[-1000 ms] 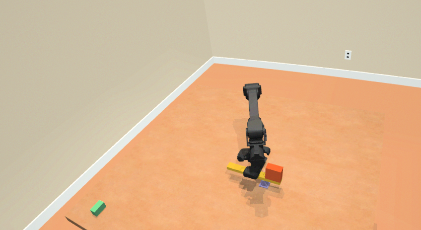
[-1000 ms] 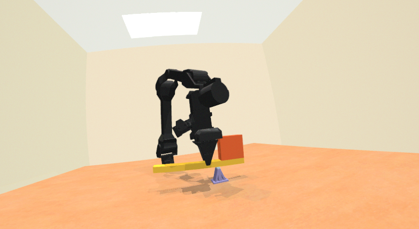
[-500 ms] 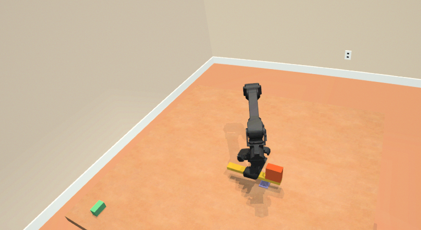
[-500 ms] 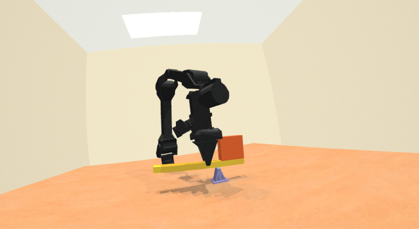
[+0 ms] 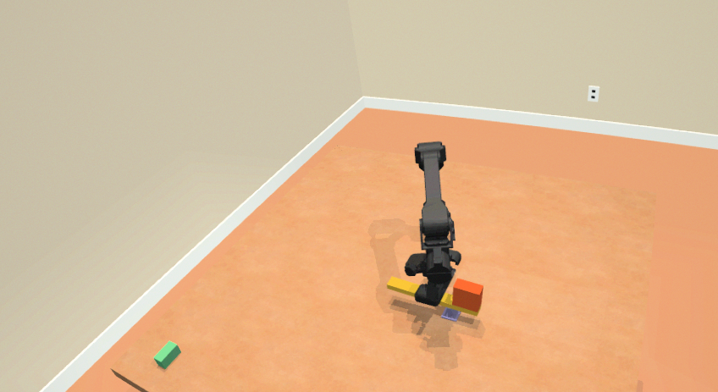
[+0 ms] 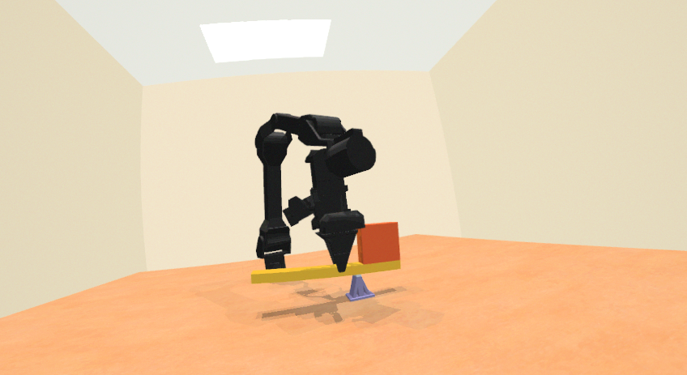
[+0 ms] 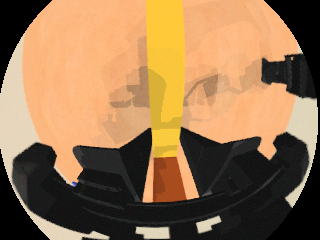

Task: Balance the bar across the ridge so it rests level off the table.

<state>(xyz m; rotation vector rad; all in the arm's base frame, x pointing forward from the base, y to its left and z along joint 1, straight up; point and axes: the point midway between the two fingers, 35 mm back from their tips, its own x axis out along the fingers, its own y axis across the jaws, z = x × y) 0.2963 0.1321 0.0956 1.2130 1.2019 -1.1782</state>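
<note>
The yellow bar (image 5: 401, 284) (image 6: 289, 274) (image 7: 166, 50) is off the table, roughly level. An orange-red block (image 5: 467, 295) (image 6: 379, 243) (image 7: 169, 181) stands on its right end in the top and exterior views. My gripper (image 5: 429, 295) (image 6: 341, 268) (image 7: 165, 130) is shut on the bar, just left of the block. The small purple ridge (image 5: 450, 314) (image 6: 359, 292) stands on the table under the bar, between the fingers and the block's far side. In the exterior view its tip shows right at the bar's underside; whether they touch I cannot tell. The fingers hide part of the bar.
A green block (image 5: 167, 354) lies far off at the lower left in the top view, near the table's corner edge (image 5: 126, 379). The arm's lower part (image 6: 274, 241) (image 7: 287, 75) stands behind the bar's left half in the exterior view.
</note>
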